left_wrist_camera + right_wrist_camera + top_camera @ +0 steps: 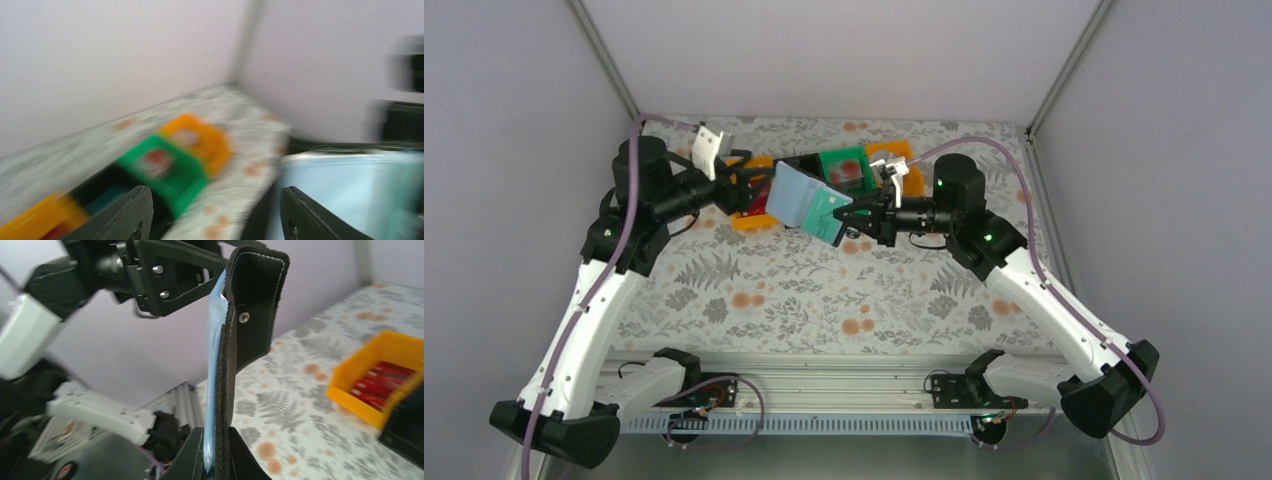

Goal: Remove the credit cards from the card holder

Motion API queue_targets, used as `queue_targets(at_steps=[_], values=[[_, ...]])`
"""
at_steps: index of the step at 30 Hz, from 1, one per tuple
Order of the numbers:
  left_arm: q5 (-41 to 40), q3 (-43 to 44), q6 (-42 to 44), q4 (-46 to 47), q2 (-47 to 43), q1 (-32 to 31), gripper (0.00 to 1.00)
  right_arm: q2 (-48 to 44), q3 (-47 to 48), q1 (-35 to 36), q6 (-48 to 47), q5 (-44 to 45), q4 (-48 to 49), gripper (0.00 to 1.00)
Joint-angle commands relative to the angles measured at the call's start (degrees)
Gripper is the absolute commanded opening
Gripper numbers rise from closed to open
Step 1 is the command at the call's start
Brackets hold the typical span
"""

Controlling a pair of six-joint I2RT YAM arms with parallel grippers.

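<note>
counter (804, 300): fern-and-flower print | green bin (849, 168): red contents | orange bin (749, 222): left of green | black bin (102, 186): between them | second orange bin (902, 150): right of green

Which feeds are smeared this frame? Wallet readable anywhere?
Left wrist: heavy motion blur, green bin and wallet smeared. Right wrist: wallet sharp, stitching and snap clear; background soft. Top external: crisp, evenly lit, no glare.

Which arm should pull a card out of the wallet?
Left. The right pincer is shut on the wallet, holding it upright above the table, while the left pincer is open, close by its blue inner face.
</note>
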Motion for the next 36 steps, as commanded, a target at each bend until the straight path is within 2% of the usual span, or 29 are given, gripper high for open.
queue_targets(at_steps=[1,3,4,7,9,11,14,19,28,33,36], values=[[-42.7,-1.6,-0.8,-6.6,3.2,3.3,0.66,1.6,1.6,-0.1,2.5,16.3,-7.2,0.04],[-39.4,-0.3,2.5,-4.9,2.8,3.5,0.66,3.9,2.9,0.1,3.7,21.4,-11.3,0.04],[-34.4,0.9,2.9,-4.0,2.5,3.5,0.65,4.7,3.5,0.3,4.1,23.1,-12.5,0.04],[-10.4,3.5,3.1,-0.4,1.9,2.9,0.41,6.4,4.5,1.2,4.7,23.5,-12.4,0.04],[4.9,1.5,2.2,2.5,1.5,0.8,0.34,7.1,4.9,2.0,4.3,21.5,-10.5,0.04],[13.0,-2.5,0.5,3.8,0.7,-1.0,0.29,7.6,5.5,2.8,3.4,19.0,-9.1,0.04],[15.0,-6.9,4.0,1.9,-1.0,-3.1,0.23,8.4,6.5,3.3,1.3,14.1,-8.8,0.04],[14.9,-8.4,7.1,-0.4,-0.5,-4.0,0.27,8.0,7.0,5.3,-3.4,5.4,-7.1,0.04],[16.2,-8.6,10.6,-3.7,0.1,-4.2,0.31,6.9,8.8,7.8,-8.6,1.4,-6.8,0.04],[20.2,-7.7,12.5,-5.4,1.0,-4.2,0.40,4.5,8.5,7.7,-11.6,0.3,-6.6,0.04],[20.2,-5.3,13.8,-7.1,1.8,-3.6,0.41,2.6,7.9,7.3,-12.6,0.2,-6.5,0.04]])
